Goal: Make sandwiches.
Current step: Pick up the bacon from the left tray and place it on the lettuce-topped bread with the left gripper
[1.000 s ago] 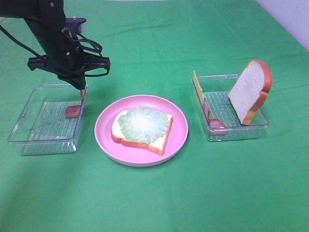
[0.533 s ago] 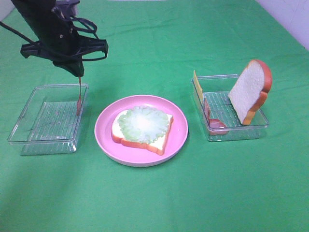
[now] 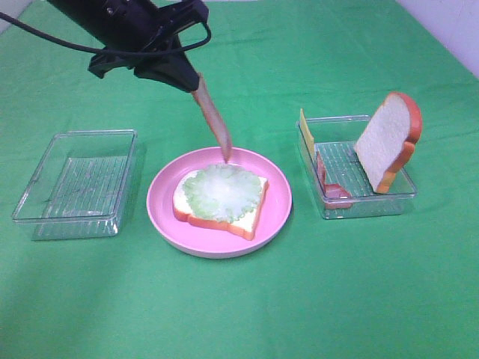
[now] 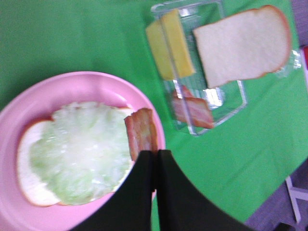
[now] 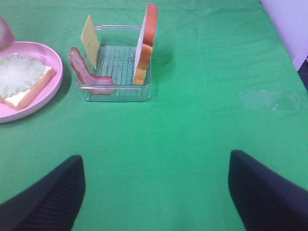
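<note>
A bread slice topped with pale green lettuce (image 3: 221, 194) lies on the pink plate (image 3: 160, 202). My left gripper (image 3: 193, 78) is shut on a reddish bacon strip (image 3: 213, 120), which hangs with its lower end just above the plate's far rim. In the left wrist view the shut gripper (image 4: 155, 154) holds the bacon strip (image 4: 142, 130) at the edge of the lettuce (image 4: 77, 154). My right gripper (image 5: 154, 192) is open and empty over bare cloth, out of the exterior view.
The right clear tray (image 3: 367, 203) holds an upright bread slice (image 3: 388, 146), a yellow cheese square (image 3: 305, 134) and a bacon strip (image 3: 331, 191). The left clear tray (image 3: 75, 183) holds nothing. A green cloth covers the table.
My left gripper has lifted the bacon strip out of the left tray and carried it right, to above the plate. Nothing else has moved.
</note>
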